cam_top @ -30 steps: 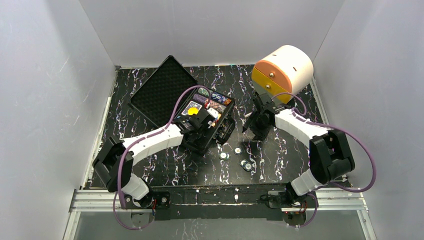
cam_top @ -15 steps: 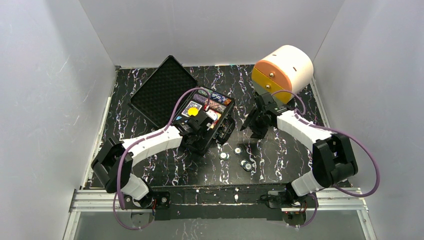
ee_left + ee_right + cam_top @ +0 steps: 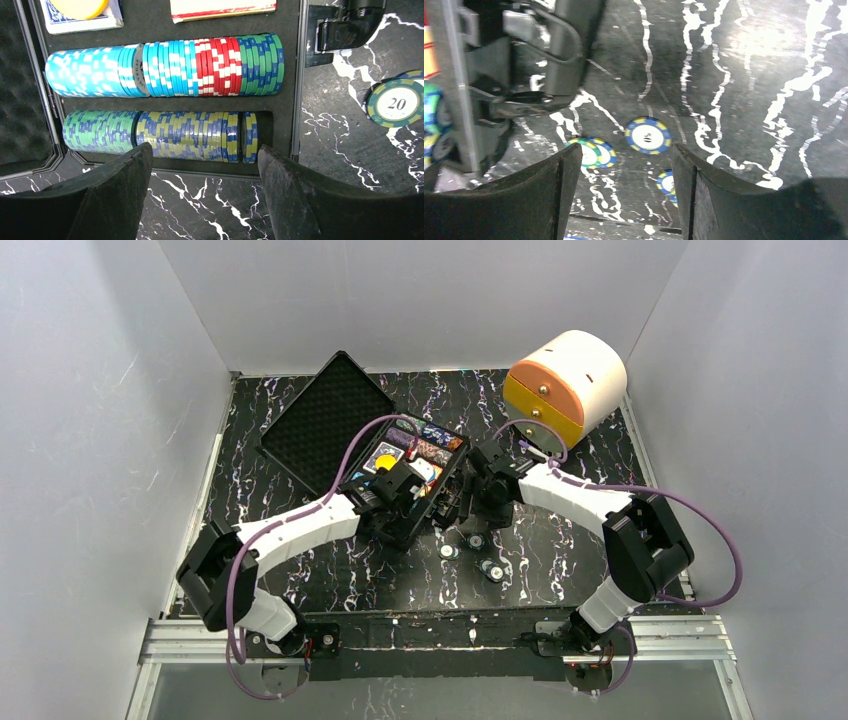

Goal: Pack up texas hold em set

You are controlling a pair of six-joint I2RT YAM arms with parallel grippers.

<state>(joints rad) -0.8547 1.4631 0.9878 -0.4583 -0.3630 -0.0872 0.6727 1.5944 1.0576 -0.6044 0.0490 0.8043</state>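
Just ahead of the left hand [image 3: 205, 152], whose fingers [image 3: 115, 200] are spread and released with nothing between them, a row of green and blue-and-yellow chips [image 3: 160, 132] is seen lying in its slot in the black case [image 3: 295, 100]. Beyond that row, a second row [image 3: 165, 67] of light blue, red and blue-and-green chips is laid in the next slot. Farther still from the hand, a red-edged card deck [image 3: 222, 6] and a blue-backed deck [image 3: 112, 19] topped by a yellow button [image 3: 80, 5] are set in the foam. To the hand's right, outside the case wall, a loose chip marked 20 [image 3: 397, 102] is lying on the marbled desk [image 3: 200, 210].

The right hand [image 3: 626, 150] is likewise held released and empty over the desk. Close by its right finger a blue-and-yellow chip [image 3: 666, 182] is seen; a little farther ahead, a green chip overlapping a blue one [image 3: 591, 152] and a single blue-and-yellow chip [image 3: 648, 135] are lying flat. Beyond and to the left of this hand, the handle [image 3: 569, 45] of the case is seen, blurred.

From above, the foam-lined lid [image 3: 325, 420] is shown open beyond the left hand, and a cream-and-orange drawer box [image 3: 565, 380] is standing well beyond the right hand.
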